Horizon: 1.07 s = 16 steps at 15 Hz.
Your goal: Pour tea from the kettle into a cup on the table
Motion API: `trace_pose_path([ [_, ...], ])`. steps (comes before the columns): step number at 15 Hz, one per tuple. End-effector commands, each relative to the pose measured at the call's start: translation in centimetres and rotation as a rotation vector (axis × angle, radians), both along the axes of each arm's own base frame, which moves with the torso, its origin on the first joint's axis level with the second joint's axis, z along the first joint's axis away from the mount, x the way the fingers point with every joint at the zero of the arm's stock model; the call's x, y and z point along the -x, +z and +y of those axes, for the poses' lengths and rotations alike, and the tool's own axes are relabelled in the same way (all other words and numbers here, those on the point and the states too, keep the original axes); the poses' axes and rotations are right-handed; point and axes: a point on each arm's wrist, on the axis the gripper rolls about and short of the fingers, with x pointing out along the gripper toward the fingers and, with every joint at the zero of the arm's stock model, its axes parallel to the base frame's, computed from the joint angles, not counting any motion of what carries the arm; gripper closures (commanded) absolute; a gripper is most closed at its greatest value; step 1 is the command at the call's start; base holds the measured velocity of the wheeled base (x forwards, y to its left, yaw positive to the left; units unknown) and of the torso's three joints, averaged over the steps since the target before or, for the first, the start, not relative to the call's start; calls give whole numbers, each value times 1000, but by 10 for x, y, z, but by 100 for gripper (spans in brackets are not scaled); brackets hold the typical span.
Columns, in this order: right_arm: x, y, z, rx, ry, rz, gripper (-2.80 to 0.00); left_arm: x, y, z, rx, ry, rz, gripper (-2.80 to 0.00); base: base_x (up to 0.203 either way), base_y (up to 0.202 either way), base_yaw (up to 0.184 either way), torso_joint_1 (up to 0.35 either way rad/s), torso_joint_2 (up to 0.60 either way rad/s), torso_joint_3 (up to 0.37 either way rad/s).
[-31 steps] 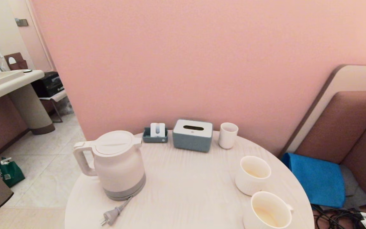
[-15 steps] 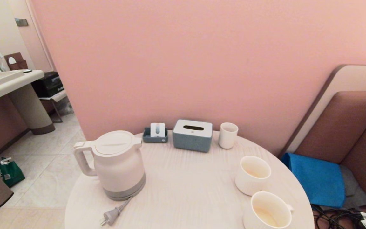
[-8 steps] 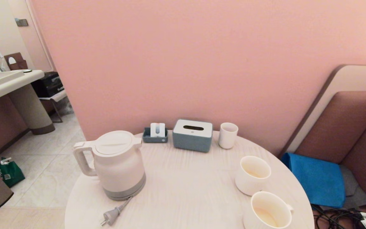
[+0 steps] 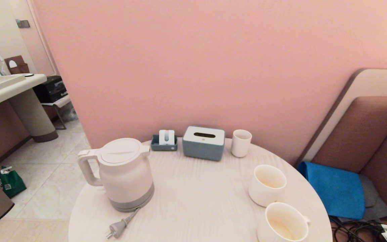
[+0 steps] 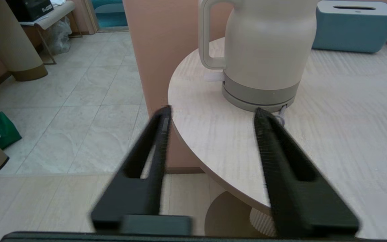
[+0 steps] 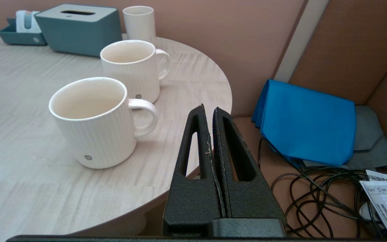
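Note:
The white kettle (image 4: 123, 173) with a grey bottom band stands on the left of the round pale table (image 4: 197, 201), handle towards the table's left edge; the left wrist view also shows the kettle (image 5: 264, 50). Two white mugs sit at the right, the far mug (image 4: 267, 185) and the near mug (image 4: 282, 223), each with a little pale tea (image 4: 281, 228) at the bottom. My left gripper (image 5: 212, 109) is open, short of the table's near-left edge, well in front of the kettle. My right gripper (image 6: 208, 109) is shut and empty, off the table's right edge beside the near mug (image 6: 92, 121). Neither gripper appears in the head view.
A grey-blue tissue box (image 4: 203, 143), a small tray (image 4: 164, 141) and a tall white cup (image 4: 241, 143) line the back of the table. The kettle's plug and cord (image 4: 119, 227) lie in front of it. A blue cloth (image 4: 334, 188) and cables (image 6: 321, 195) lie right of the table.

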Motion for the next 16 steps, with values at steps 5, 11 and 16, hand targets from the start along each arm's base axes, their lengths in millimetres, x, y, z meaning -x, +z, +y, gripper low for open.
trace_pose_path([
  [5,0,0,0,0,0,0,0,0,0,0,7,0,-2,0,0,0,0,0,0,0],
  [11,0,0,0,-4,-1,0,0,0,0,0,10,0,-2,0,0,0,0,0,0,0],
  [16,0,0,0,-7,-3,0,0,0,0,0,10,0,-2,0,0,0,0,0,0,0],
])
